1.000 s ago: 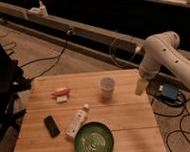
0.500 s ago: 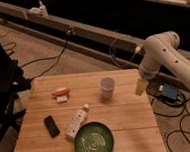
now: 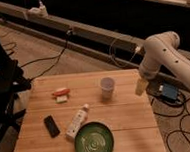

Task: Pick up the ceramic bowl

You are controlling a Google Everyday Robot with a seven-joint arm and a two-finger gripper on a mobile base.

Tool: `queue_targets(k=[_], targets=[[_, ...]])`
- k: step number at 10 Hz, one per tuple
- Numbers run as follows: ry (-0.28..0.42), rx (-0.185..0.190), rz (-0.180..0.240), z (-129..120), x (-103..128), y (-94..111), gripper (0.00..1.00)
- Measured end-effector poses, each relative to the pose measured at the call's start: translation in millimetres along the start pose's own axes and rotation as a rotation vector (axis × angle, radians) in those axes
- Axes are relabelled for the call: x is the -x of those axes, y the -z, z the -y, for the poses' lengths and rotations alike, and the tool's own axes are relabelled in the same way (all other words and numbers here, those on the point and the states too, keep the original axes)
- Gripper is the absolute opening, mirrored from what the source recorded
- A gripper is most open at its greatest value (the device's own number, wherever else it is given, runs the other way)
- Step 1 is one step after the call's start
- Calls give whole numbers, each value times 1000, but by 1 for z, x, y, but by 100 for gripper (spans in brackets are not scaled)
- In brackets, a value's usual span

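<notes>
The ceramic bowl (image 3: 94, 140) is green with a ringed pattern inside. It sits on the wooden table (image 3: 127, 118) near the front edge, in the middle. My white arm reaches in from the right. The gripper (image 3: 140, 86) hangs at the table's right edge, behind and to the right of the bowl and well apart from it, beside a paper cup (image 3: 107, 88).
A white bottle (image 3: 77, 121) lies just left of the bowl. A black rectangular object (image 3: 51, 125) lies further left. A red and white item (image 3: 61, 94) sits at the back left. Cables and a blue box (image 3: 169, 92) lie on the floor at right.
</notes>
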Motion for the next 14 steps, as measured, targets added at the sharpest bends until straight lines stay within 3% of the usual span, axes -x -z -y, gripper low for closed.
queue_targets(k=[6,8,10,12,14], targets=[[1,-4,-2,1,0,-1,80],[33,-34,1,-2,10,0,80],[84,-39,21,-22,31,-5,80],[120,-16,56,-54,47,-12,80],[168,30,91,-94,64,-23,80]])
